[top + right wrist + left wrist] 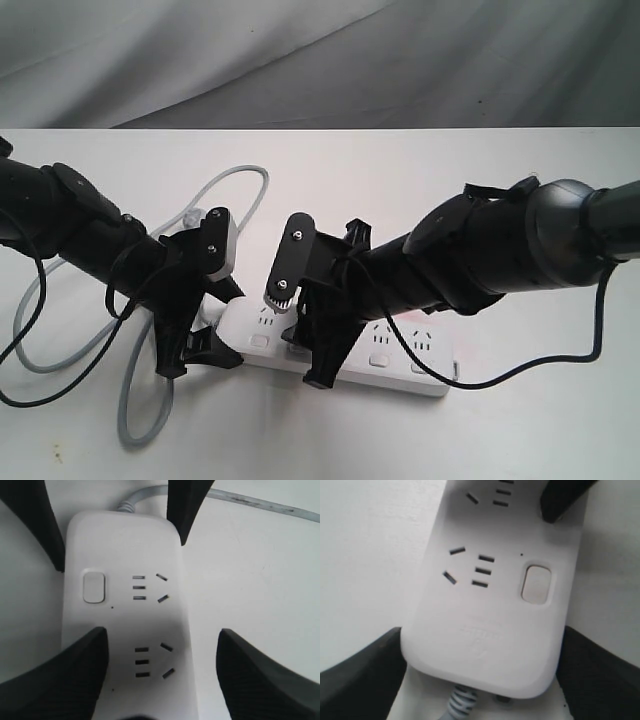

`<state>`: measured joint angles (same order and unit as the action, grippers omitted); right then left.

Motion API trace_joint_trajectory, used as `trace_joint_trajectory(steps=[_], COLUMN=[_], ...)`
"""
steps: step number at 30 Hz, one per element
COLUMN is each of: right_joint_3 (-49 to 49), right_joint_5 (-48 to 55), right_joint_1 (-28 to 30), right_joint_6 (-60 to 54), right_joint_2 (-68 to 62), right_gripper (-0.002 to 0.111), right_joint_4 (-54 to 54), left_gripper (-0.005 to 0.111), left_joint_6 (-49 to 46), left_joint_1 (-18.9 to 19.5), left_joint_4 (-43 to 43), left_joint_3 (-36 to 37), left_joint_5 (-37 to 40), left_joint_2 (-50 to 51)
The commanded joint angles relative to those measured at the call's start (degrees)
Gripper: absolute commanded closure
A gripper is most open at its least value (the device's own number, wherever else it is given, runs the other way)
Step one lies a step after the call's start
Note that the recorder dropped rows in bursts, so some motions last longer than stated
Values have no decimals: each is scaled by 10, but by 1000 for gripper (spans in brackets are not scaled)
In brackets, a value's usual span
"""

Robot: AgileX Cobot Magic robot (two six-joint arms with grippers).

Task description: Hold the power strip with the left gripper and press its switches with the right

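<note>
The white power strip (400,355) lies flat on the white table. My left gripper (200,345) is shut on its cord end, and in the left wrist view the black jaws of the left gripper (482,645) press both long sides of the power strip (485,630). The first switch (536,584) is uncovered. My right gripper (312,350) stands open over the second outlet. In the right wrist view one finger (55,680) of the right gripper (161,635) covers the spot of the second switch, while the other finger (265,680) is off the strip. The first switch (93,586) shows there.
The grey cord (60,360) loops over the table to the left of the strip and behind the left arm. A grey cloth backdrop (320,60) rises behind the table's far edge. A black cable (560,355) hangs from the right arm.
</note>
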<state>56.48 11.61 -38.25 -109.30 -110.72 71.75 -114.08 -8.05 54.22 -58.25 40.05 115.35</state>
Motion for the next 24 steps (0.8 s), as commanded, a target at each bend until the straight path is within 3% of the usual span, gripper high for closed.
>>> trace_joint_trajectory(steps=[1, 24], right_joint_3=[-10, -30], right_joint_5=[6, 5], right_joint_1=[0, 0], right_joint_6=[-1, -1], right_joint_2=[-8, -11], right_gripper=[49, 49], right_joint_4=[-5, 7], left_gripper=[41, 41], left_joint_6=[0, 0], left_joint_1=[-2, -2], left_joint_4=[-8, -8], left_joint_3=[-1, -1], left_joint_5=[7, 7], left_joint_2=[1, 1])
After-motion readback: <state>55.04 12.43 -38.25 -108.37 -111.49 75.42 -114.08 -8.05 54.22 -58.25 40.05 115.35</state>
